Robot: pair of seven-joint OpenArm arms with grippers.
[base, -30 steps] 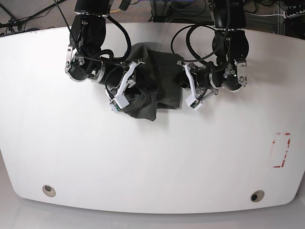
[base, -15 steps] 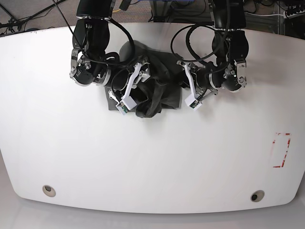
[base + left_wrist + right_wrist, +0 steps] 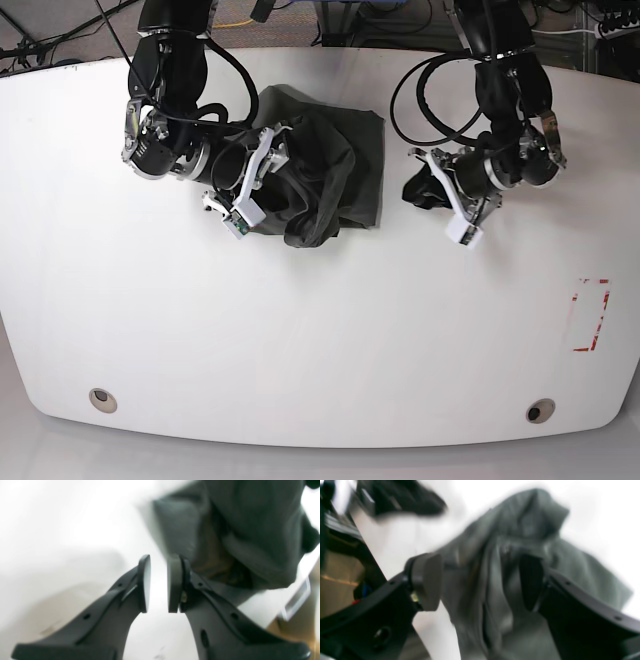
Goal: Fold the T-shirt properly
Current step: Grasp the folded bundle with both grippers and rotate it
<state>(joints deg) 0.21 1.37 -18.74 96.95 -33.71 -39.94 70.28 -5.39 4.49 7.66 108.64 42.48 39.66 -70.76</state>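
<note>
Lying bunched near the far edge of the white worktop (image 3: 320, 330), the T-shirt (image 3: 335, 175) sits roughly midway along that edge, its right half flat and squarish, its left half rumpled into a dark lump.

The right gripper (image 3: 482, 582) is at the rumpled side, its jaws spread wide with folds of the grey cloth lying below them; the cloth is clear of the pads (image 3: 427, 580), and the jaws are not pinched on it. In the base view this gripper's white-edged tip appears over the shirt's left margin.

The left gripper (image 3: 158, 583) is off the shirt's other side, clear of the cloth, over bare worktop. Its jaws stand close together with a narrow slit of white showing between the pads (image 3: 145, 582), and nothing is held in them. The shirt's folded edge lies just beyond its tip.

No label or writing can be read anywhere; the neck tag is not visible. Both wrist views are badly blurred, so seams and the collar cannot be made out, and the right arm covers part of the shirt's left side in the base view.
</note>
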